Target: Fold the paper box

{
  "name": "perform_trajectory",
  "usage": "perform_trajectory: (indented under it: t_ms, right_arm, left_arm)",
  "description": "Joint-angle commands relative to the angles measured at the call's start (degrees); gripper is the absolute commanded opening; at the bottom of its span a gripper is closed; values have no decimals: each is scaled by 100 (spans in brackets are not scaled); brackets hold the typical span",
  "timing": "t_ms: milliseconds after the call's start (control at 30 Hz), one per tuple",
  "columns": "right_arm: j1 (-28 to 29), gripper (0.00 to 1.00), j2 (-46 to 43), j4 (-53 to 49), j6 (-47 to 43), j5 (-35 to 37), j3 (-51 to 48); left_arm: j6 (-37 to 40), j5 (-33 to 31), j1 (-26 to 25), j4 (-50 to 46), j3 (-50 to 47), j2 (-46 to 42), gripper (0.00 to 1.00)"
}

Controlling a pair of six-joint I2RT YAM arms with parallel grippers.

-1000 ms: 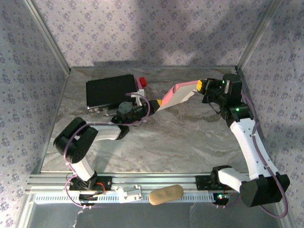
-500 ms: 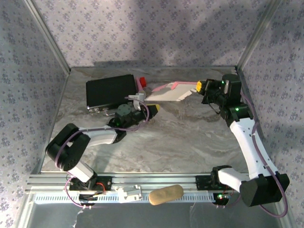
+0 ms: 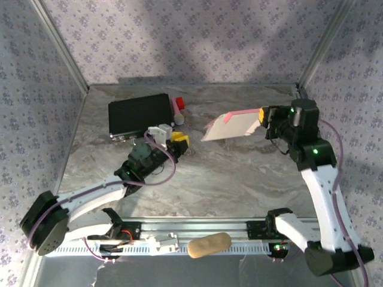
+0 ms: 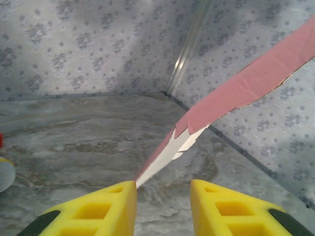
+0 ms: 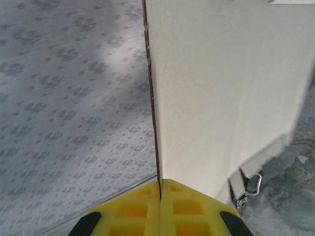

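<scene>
The light is soft and comes from above. The top view is rather dim, with broad grey shadows across the back wall [image 3: 197,42], and the marble table [image 3: 239,179] shows only a weak sheen, no hard glare. In the right wrist view the pale inside of the paper box [image 5: 231,98] is very bright, almost washed out. The right gripper [image 5: 160,194], close to the lens, looks a little soft. The left gripper [image 4: 162,189] is also slightly blurred, and the walls behind it stay fairly sharp.
</scene>
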Motion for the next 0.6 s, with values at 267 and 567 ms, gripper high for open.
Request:
perform_trajectory:
  t_ms: [267,567]
  right_arm:
    - [397,0,118,-634,-578,479,279]
    - [429,0,213,-564,-614,447,265]
  left_arm:
    - [3532,-907,-1248,-1327,1837,757,43]
    - [3971,-524,-1258,-1373,2241,1144,46]
